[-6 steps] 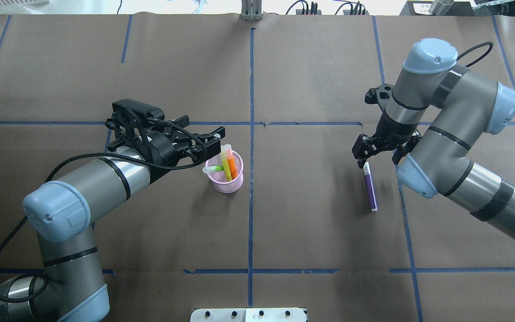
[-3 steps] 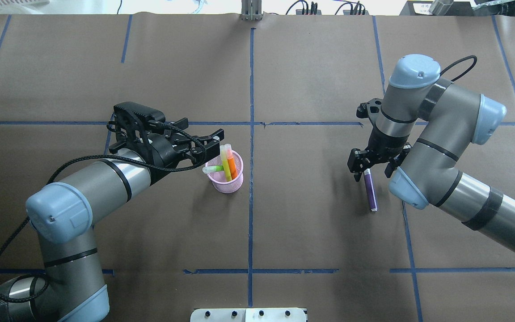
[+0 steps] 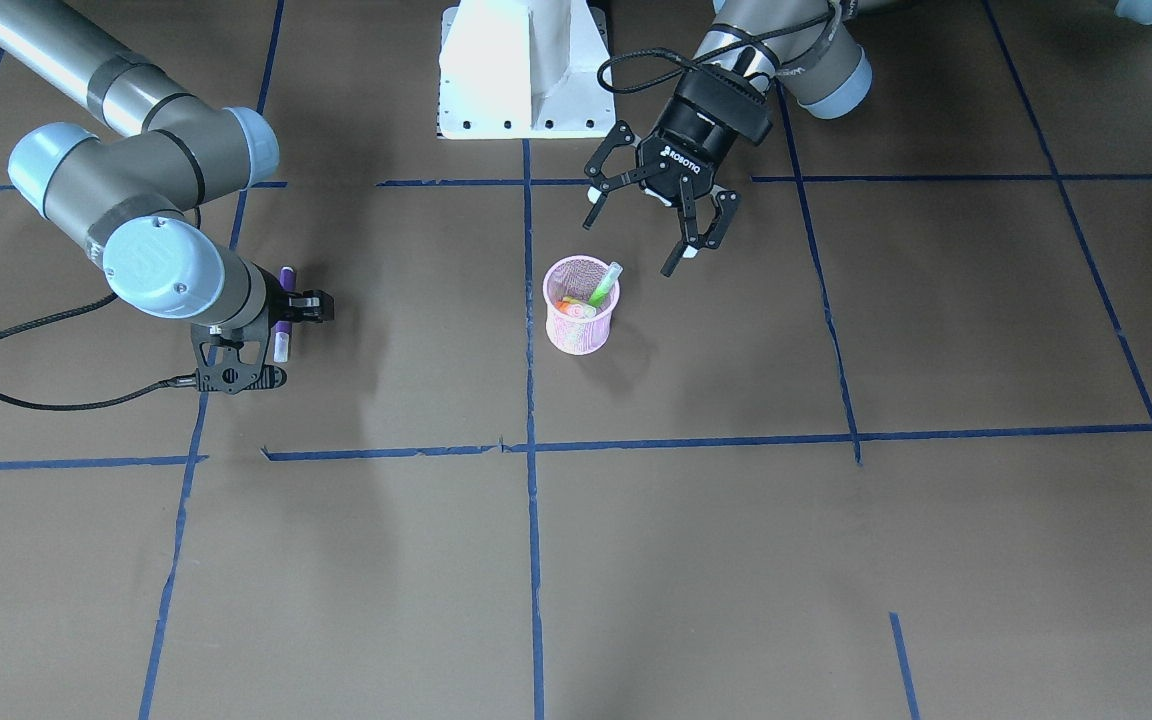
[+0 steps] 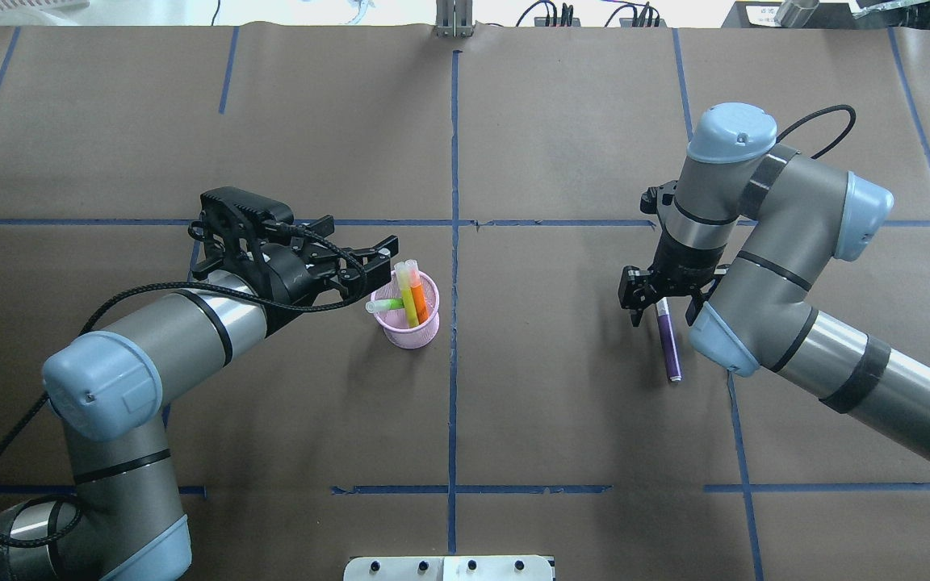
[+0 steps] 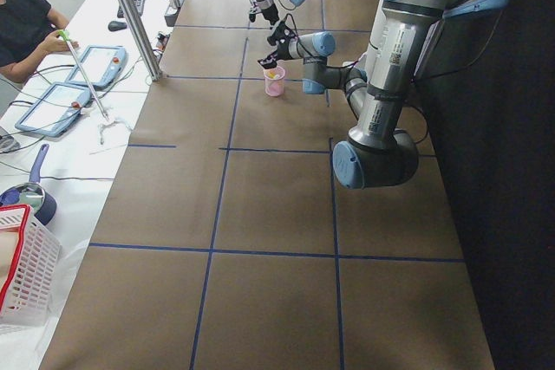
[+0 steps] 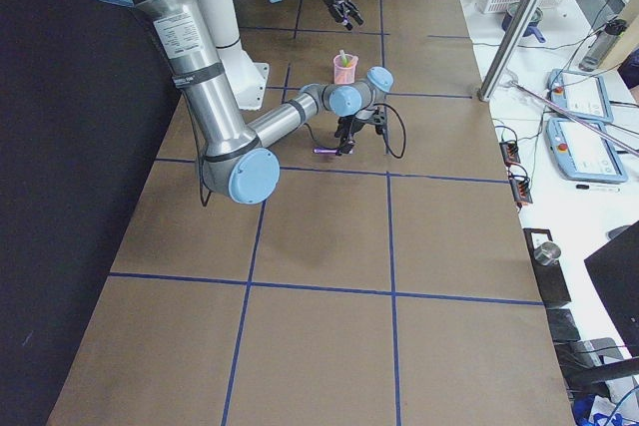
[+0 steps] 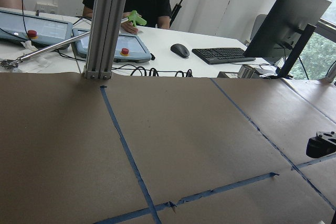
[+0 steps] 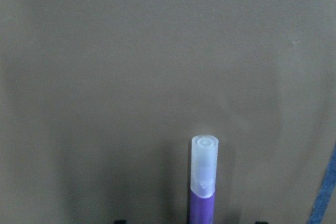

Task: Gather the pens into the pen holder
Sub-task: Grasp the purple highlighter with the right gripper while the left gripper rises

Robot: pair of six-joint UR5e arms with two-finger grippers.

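Note:
The pink mesh pen holder [image 4: 408,323] stands left of the table's middle line, but right of it in the front view [image 3: 581,310]. An orange pen [image 4: 419,298] and a green pen [image 4: 407,294] stand in it. The purple pen [image 4: 668,343] lies flat on the right side of the table. My right gripper [image 4: 660,305] is open, low over the table, its fingers on either side of the pen's whitish cap end [image 8: 205,161]. My left gripper [image 4: 364,234] is open and empty, just left of the holder's rim and apart from it.
The white robot base [image 3: 526,70] stands at the near table edge. Blue tape lines [image 4: 454,242] cross the brown table cover. An aluminium post [image 7: 107,24], teach pendants and seated operators are beyond the far edge.
My right arm has swung left and come down, so its open fingers now stand on either side of the purple pen's cap end. My left gripper has stayed beside the holder.

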